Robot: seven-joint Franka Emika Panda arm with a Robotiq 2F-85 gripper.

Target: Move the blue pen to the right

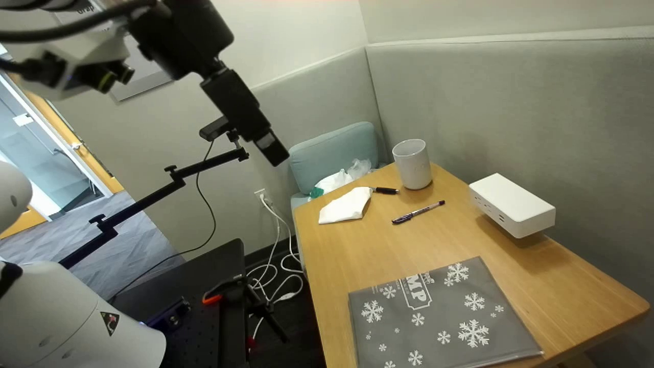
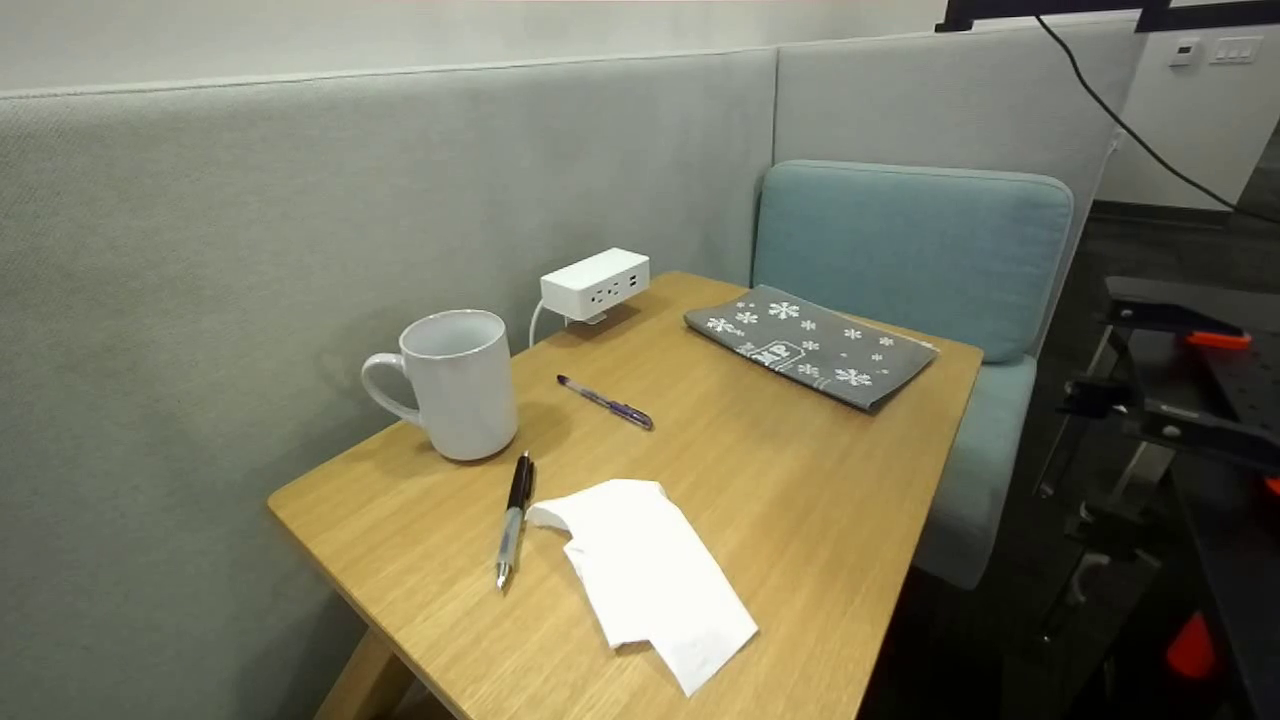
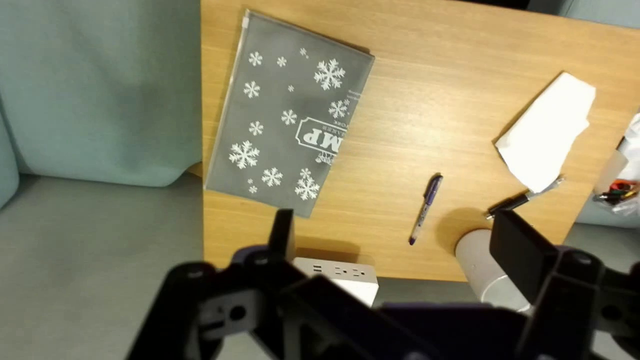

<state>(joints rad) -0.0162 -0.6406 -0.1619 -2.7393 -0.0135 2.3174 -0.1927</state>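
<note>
The blue pen, dark blue-purple with a clear barrel, lies flat on the wooden table; it shows in both exterior views (image 1: 419, 211) (image 2: 607, 403) and in the wrist view (image 3: 424, 212). It lies between the white mug and the grey pouch, touching neither. My gripper (image 3: 395, 222) is open and empty, its two black fingers wide apart. In an exterior view the gripper (image 1: 271, 145) hangs in the air well above the table, to the left of the pen; only one finger shows clearly there.
A white mug (image 2: 460, 385), a black and grey pen (image 2: 514, 520) and a white napkin (image 2: 650, 570) are near the pen. A grey snowflake pouch (image 1: 434, 317) lies on the table (image 1: 332, 255). A white outlet box (image 1: 511, 204) stands at the wall-side edge. Padded walls border the table.
</note>
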